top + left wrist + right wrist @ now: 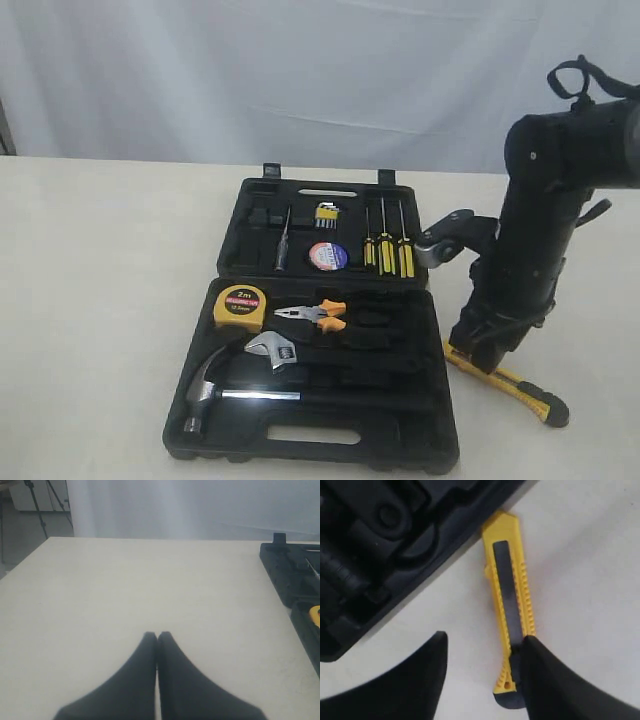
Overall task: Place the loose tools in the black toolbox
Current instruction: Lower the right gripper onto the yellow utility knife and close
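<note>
The matte black right arm (530, 240), just right of the black moulded plastic toolbox (440, 420), has thick rounded links with small pale screws. A black cable loop (572, 78) tops it, and a grey rounded fitting (440, 245) faces the toolbox. The left gripper (157, 636) and right gripper (485, 637) carry smooth black wedge-shaped fingers.

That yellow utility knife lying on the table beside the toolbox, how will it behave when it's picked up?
Probably stiff and light: the utility knife is a slim, straight plastic body. Lying flat on the table, it shouldn't roll, but may slide or pivot if nudged near one end. Its ribbed edge likely helps grip.
</note>
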Tool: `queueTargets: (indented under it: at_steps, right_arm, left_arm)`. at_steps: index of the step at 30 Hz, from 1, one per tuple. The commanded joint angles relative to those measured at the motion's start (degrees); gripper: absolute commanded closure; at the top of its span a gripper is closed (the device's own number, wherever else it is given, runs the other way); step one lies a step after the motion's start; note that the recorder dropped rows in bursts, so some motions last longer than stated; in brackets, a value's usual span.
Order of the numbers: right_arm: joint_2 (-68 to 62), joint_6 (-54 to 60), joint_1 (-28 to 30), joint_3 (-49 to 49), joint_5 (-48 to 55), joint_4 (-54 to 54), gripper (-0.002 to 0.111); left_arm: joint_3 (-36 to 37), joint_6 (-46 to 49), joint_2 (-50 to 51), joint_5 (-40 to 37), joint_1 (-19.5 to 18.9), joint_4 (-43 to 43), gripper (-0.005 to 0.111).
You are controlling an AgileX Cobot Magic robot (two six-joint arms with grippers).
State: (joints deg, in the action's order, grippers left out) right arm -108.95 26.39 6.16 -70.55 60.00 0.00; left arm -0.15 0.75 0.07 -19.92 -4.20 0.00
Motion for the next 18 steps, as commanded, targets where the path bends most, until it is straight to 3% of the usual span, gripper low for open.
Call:
queueTargets:
  at_steps: [1,4,18]
  right_arm:
    - [-1.79,2.17,0.34,0.02,-1.14,0.00,0.054]
    - [-2.90,2.30,0.34,0.02,-2.87,-0.53,0.049]
    - [-8.76,1.75,0.59,0.02,-6.75,-3.47,0.050]
  left_arm:
    - [0.15,-0.33,-0.07,0.31,0.27,0.00,0.107]
    - [0.15,-0.33,-0.07,0.31,0.27,0.00,0.107]
    - [0.15,-0.33,-0.07,0.31,0.27,0.00,0.107]
